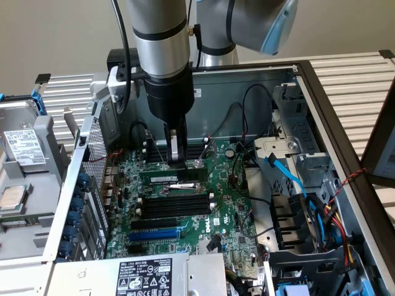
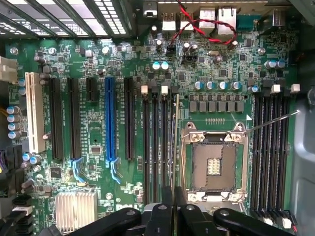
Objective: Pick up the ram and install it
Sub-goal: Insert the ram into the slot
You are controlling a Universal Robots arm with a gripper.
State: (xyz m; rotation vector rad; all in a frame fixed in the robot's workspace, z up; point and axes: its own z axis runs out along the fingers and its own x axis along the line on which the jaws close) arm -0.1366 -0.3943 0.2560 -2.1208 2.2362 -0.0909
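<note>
Tool, exterior view: the tool (image 1: 178, 159) is clamped on the ram (image 1: 174, 177); the stick stands edge-down just beyond the empty slots (image 1: 170, 200).
Ram, wrist view: edge-on (image 2: 175, 142), beside the CPU socket (image 2: 214, 164).
Technique: I judge it wants the stick parallel to its slot; press both ends evenly.

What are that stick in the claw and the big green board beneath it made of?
The ram looks like thin rigid circuit board, dark and matte, with a white paper-like label strip. The motherboard seems the same laminate, probably fibreglass, under a slightly glossy green coating, dotted with shiny metal solder points.
</note>
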